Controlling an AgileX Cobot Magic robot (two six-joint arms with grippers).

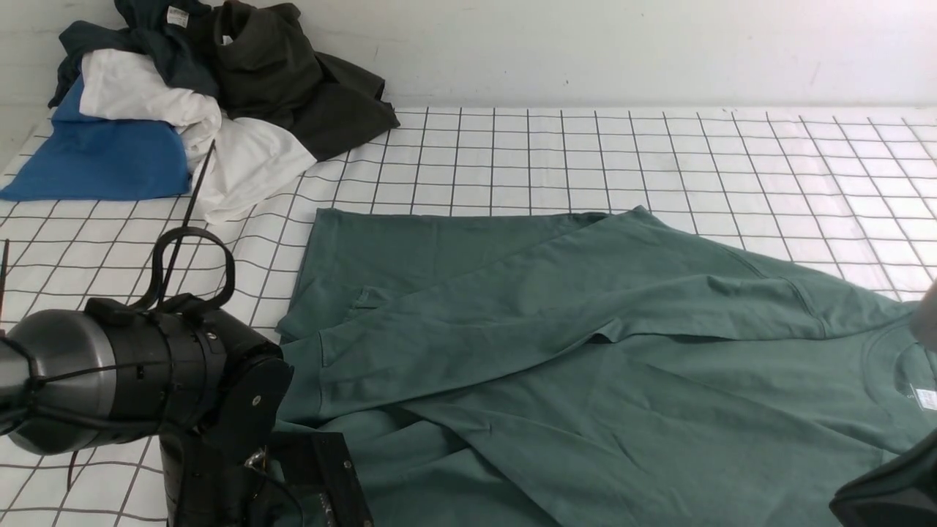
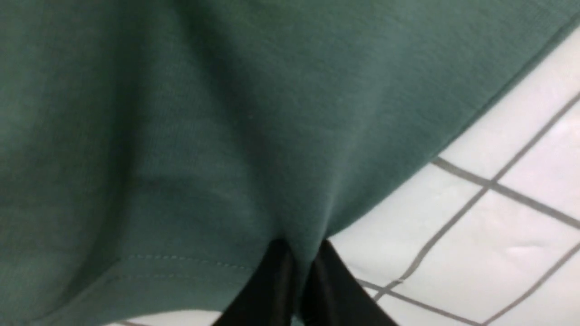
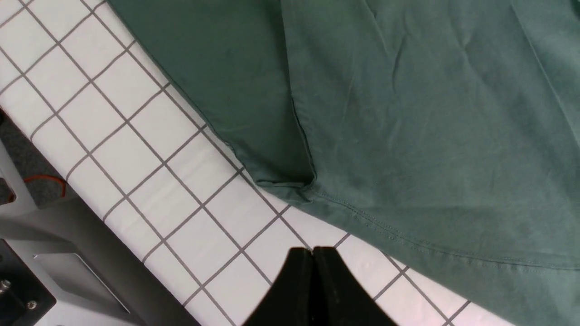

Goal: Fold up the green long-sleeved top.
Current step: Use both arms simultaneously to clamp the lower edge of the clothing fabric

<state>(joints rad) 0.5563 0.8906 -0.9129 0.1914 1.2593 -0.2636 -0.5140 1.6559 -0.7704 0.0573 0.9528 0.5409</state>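
The green long-sleeved top (image 1: 585,351) lies spread over the middle and right of the checked table cloth (image 1: 585,154), with one sleeve folded across its body. Its collar and white label (image 1: 925,399) are at the right edge. No chest logo shows. My left arm (image 1: 146,380) is at the front left. In the left wrist view my left gripper (image 2: 301,246) is shut on a pinch of the green top (image 2: 204,136) near a stitched hem. My right gripper (image 3: 311,250) is shut and empty over the checked cloth, just beside the top's hem (image 3: 408,235). Only a dark corner of the right arm (image 1: 889,490) shows in the front view.
A pile of other clothes sits at the back left: a bright blue garment (image 1: 95,157), white ones (image 1: 241,157) and dark ones (image 1: 293,80). A wall (image 1: 585,44) stands behind the table. The table's near edge and grey frame (image 3: 68,253) show in the right wrist view.
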